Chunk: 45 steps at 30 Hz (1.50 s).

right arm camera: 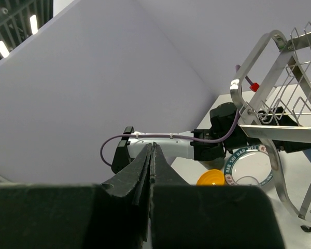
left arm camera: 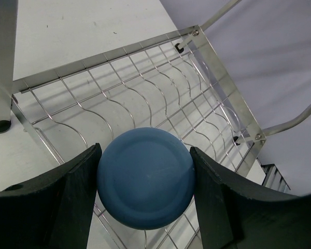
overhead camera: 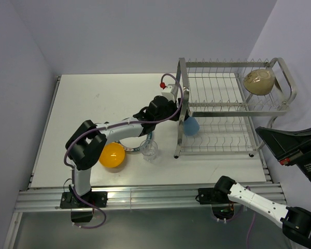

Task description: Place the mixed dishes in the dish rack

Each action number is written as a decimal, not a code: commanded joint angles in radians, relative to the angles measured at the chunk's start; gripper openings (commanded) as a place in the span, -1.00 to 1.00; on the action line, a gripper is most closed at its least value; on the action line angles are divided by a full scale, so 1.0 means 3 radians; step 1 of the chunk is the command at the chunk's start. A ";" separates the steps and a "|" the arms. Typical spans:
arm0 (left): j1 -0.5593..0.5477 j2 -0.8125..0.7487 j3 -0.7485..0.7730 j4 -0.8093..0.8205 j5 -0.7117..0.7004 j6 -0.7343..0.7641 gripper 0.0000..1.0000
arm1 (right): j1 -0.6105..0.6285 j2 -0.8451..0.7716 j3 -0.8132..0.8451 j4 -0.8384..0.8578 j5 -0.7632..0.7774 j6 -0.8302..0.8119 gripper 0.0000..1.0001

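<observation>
Right now the light blue tumbler (left arm camera: 145,179) hangs just over the lower tier of the dish rack (overhead camera: 233,65), at its left end. My left gripper (left arm camera: 144,155) has it pinched across its width, both fingers (left arm camera: 78,192) pressed against its sides. They stand fairly wide only because the cup fills the gap. Its round base faces my wrist, so I judge the mouth points down at the wires, the way a cup should drain.

Up on the rack's top tier, at the right end, the beige bowl (overhead camera: 259,81) leans in place. Left of the rack on the table wait the clear glass (overhead camera: 149,149), the white plate (right arm camera: 243,153) and the small orange bowl (overhead camera: 112,155). My right gripper (right arm camera: 151,150) is pressed fully together on nothing, parked nearer than the rack and out of the way.
</observation>
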 commanded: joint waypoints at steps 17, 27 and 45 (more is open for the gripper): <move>-0.0125 0.0149 0.0340 -0.0176 -0.0054 0.0143 0.37 | -0.0023 -0.0030 -0.0103 0.0098 -0.0033 -0.0076 -1.00; -0.0135 0.0119 0.0314 -0.0186 -0.0033 0.0153 0.66 | -0.0023 -0.0040 -0.0144 0.0098 -0.0028 -0.0091 -1.00; -0.0140 -0.0106 0.0044 0.0008 0.0079 0.0091 0.80 | -0.0023 -0.0030 -0.0216 0.0150 -0.0074 -0.0112 -1.00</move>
